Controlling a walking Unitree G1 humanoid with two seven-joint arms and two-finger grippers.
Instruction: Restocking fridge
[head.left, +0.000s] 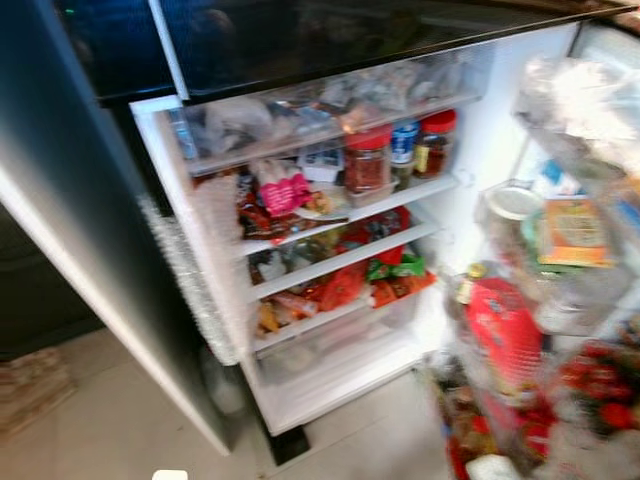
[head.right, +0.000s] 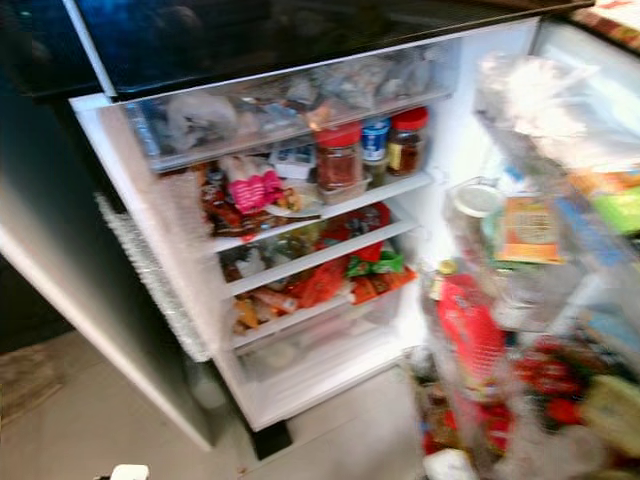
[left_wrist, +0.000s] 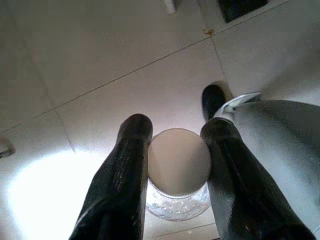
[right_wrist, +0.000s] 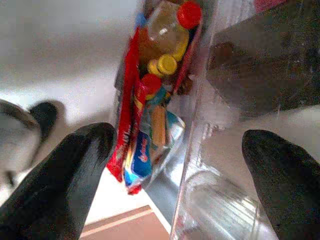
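Note:
My left gripper (left_wrist: 176, 134) is shut on a clear jar with a white lid (left_wrist: 178, 162), held low over the tiled floor. The lid (head.left: 170, 474) peeks in at the bottom edge of the head view. The fridge (head.left: 330, 230) stands open in front of me, its shelves packed with jars and packets. Three jars (head.left: 400, 152) stand on an upper shelf under a clear drawer (head.left: 320, 105). My right gripper (right_wrist: 180, 140) is open beside the lowest door bin (right_wrist: 192, 150), which holds bottles (right_wrist: 167, 30) and red packets (right_wrist: 127, 125).
The open door (head.left: 560, 300) at right carries crowded bins with a red pouch (head.left: 505, 335) and tubs. The dark cabinet side (head.left: 90, 250) stands at left. Light tiled floor (head.left: 110, 420) lies before the fridge. My foot (left_wrist: 214, 100) shows below the left gripper.

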